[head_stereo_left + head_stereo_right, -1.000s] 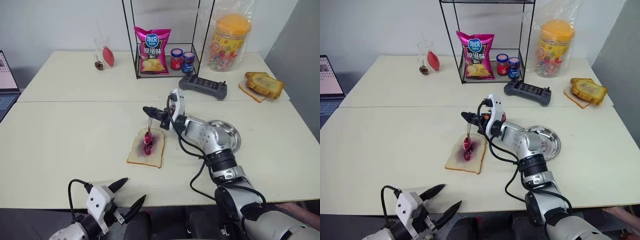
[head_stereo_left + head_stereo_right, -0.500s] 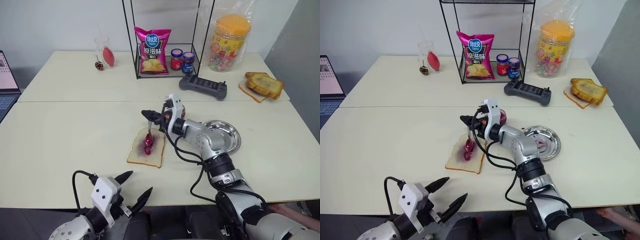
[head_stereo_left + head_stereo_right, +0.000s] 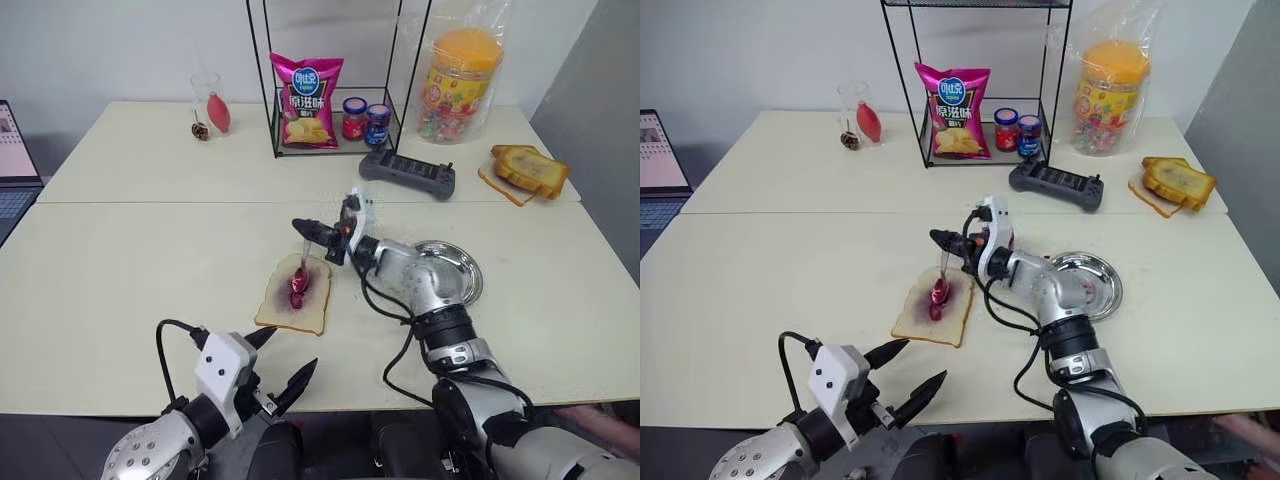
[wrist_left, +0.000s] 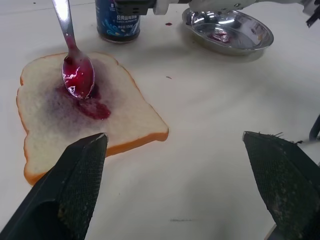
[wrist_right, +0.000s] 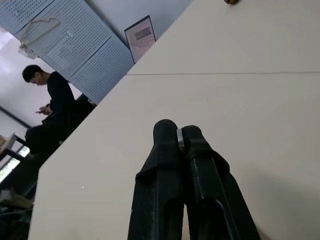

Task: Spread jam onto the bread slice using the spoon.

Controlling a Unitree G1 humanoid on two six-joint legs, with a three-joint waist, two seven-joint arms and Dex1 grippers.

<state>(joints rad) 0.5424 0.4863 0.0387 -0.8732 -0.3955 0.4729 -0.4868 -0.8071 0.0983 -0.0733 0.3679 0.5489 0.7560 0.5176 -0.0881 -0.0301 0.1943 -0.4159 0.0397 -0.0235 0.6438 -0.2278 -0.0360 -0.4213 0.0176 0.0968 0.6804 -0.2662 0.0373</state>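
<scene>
The right tool (image 3: 306, 229) pinched the spoon (image 4: 75, 70) by its handle (bowl hanging down, apparently for smearing) on the jam (image 4: 95, 107) at the bread slice's (image 3: 292, 297) centre, the left tool (image 3: 284, 361) gaping empty.

The bread slice (image 3: 293, 297) lies on the near table (image 3: 120, 290), with the metal plate (image 3: 455, 272) to its right. The spoon (image 3: 299, 272) stands on the slice, its bowl in the jam (image 4: 95, 106). Behind, on the far table (image 3: 140, 150), the wire rack (image 3: 335, 80) holds a chip bag (image 3: 304, 100) and 2 jars (image 3: 364, 121). The toast stack (image 3: 528, 170) sits far right.
</scene>
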